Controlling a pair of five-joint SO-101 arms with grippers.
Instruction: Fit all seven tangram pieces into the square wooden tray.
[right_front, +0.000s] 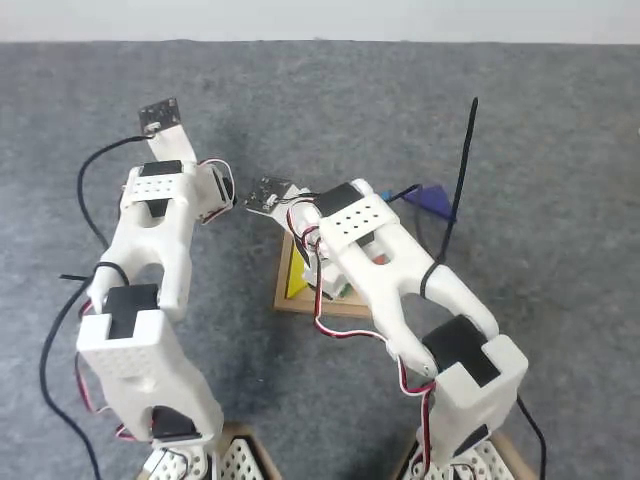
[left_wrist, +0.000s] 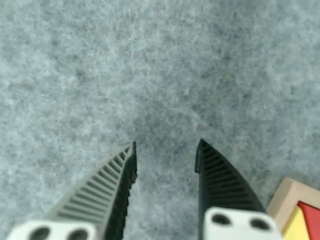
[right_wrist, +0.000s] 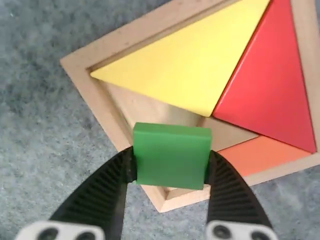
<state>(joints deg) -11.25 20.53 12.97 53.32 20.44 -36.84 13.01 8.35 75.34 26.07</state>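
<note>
Over one corner of the tray (right_wrist: 90, 95) | right pincer (right_wrist: 170, 162) grips green square (right_wrist: 171, 150), straddling rim and bare slot beside yellow triangle (right_wrist: 195, 60) | left pincer (left_wrist: 165, 155) gapes empty over tabletop (left_wrist: 150, 60), left of tray; right arm nearer.

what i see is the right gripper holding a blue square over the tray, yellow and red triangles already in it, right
The square is green, not blue; the right wrist view shows it. The rest stands: the right gripper holds it over the tray, yellow triangle and red triangle already in it.
</note>
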